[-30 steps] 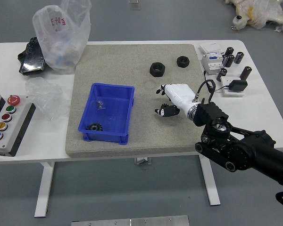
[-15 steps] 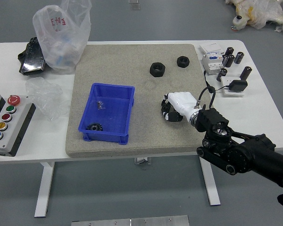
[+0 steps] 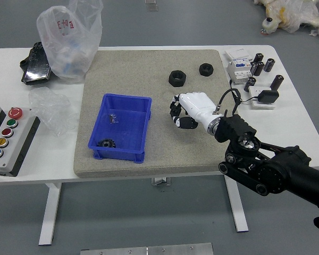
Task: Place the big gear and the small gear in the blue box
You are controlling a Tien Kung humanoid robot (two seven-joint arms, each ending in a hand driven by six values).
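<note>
Seemingly half done: a dark gear [image 3: 106,143] in the blue box [image 3: 119,154], left of centre; whether the right robot hand [image 3: 194,106], mid-frame, pinches the other, I can't tell.

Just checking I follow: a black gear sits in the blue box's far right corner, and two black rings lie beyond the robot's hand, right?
Not quite: the head view shows the black gear in the near left corner of the blue box. Two black rings do lie beyond the robot's right hand.

A white table [image 3: 56,164] stands on grey floor [image 3: 122,218].
</note>
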